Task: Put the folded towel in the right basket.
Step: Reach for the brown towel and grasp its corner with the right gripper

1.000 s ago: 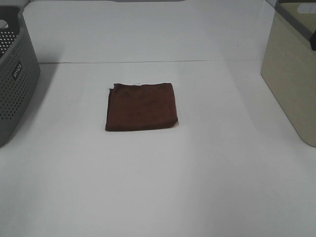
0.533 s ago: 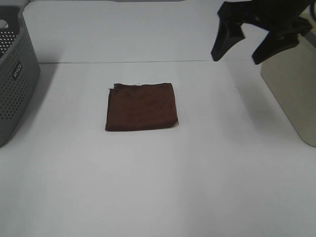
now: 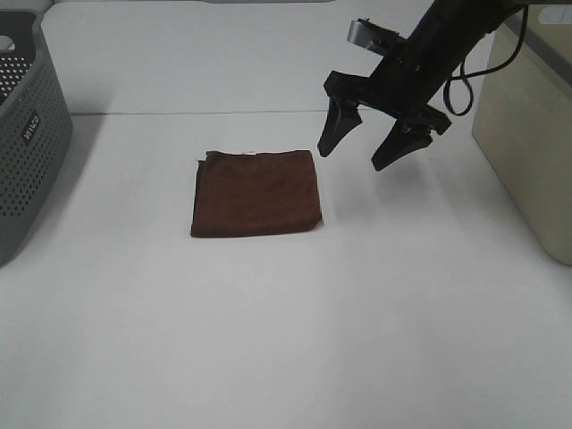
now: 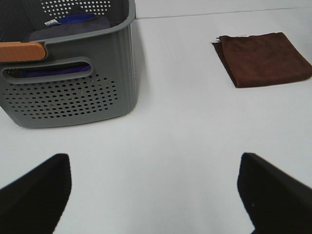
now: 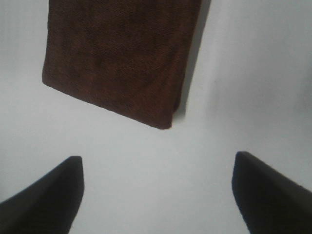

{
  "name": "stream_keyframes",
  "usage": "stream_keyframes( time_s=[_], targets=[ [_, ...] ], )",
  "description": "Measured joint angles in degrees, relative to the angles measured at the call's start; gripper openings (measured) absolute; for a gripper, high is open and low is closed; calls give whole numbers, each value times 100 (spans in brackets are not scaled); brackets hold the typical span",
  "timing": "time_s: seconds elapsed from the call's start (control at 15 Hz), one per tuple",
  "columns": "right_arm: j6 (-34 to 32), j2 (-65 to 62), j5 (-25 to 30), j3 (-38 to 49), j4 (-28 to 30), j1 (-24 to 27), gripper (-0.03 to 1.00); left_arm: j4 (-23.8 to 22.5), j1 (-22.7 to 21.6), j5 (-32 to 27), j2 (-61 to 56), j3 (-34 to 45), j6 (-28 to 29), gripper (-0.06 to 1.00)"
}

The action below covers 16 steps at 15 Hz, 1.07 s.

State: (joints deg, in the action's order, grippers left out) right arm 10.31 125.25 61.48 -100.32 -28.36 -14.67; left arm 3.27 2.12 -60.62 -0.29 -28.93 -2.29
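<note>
A folded brown towel (image 3: 256, 192) lies flat on the white table; it also shows in the left wrist view (image 4: 263, 65) and the right wrist view (image 5: 119, 56). The beige right basket (image 3: 527, 125) stands at the right edge. My right gripper (image 3: 357, 154) is open and empty, hovering above the table just right of the towel's far right corner; its fingertips (image 5: 46, 197) frame bare table near the towel. My left gripper (image 4: 156, 195) is open and empty, out of the exterior view, near the grey basket.
A grey perforated basket (image 3: 22, 134) stands at the left edge; the left wrist view shows it (image 4: 68, 92) holding dark cloths. A black cable (image 3: 465, 85) hangs from the right arm near the beige basket.
My right arm came into view from the upper right and moved left and down toward the towel, gripper open. The towel has not moved.
</note>
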Motion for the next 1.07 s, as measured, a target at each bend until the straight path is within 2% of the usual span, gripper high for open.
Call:
stream_keyframes(
  time_s=[0.27, 0.53, 0.8, 1.07],
  targets=[
    [550, 625, -298, -46, -779, 103, 78, 0, 0, 0, 0, 0, 0, 88],
    [773, 997, -808, -46, -974, 103, 78, 0, 0, 0, 0, 0, 0, 88],
    [1100, 1232, -1112, -46, -1427, 74, 77, 0, 0, 0, 0, 0, 0, 88],
    [1243, 1352, -1478, -103, -1656, -281, 75, 0, 0, 0, 0, 0, 0, 88]
  ],
)
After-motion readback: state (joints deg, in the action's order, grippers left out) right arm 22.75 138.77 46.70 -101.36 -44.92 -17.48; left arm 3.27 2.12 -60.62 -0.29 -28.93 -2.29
